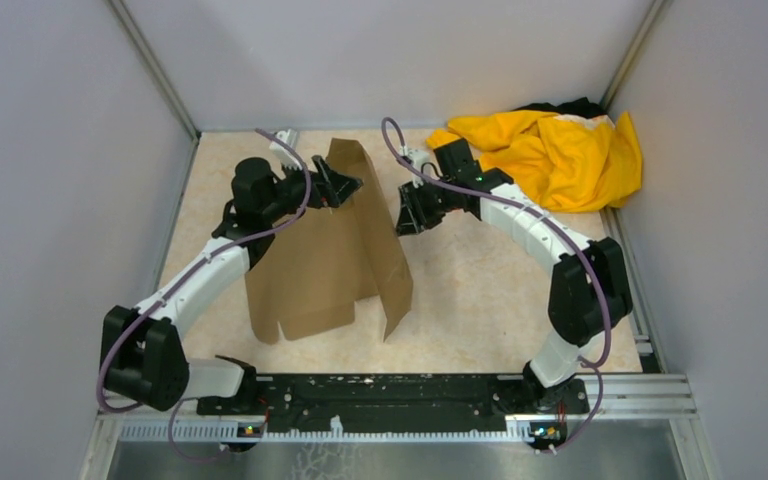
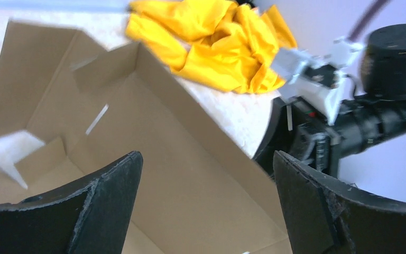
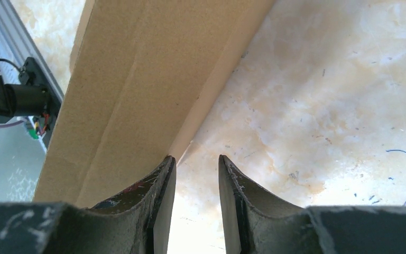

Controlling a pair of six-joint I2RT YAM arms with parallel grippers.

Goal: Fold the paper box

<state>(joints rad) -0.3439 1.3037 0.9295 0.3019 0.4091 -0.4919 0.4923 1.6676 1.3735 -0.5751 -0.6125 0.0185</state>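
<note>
Mid-table, box with only its 3 o'clock wall up. My left claw gapes empty at 12, right claw slightly parted, empty, at 2; next, probably, lift the 9 o'clock flap

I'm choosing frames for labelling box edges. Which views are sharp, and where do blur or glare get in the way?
Top external: evenly lit, sharp, the paper box casting only soft shadows. Left wrist: box and yellow cloth smeared by blur, table washed out. Right wrist: the close cardboard is soft, the table crisp, with a white glare patch at the bottom edge.
</note>
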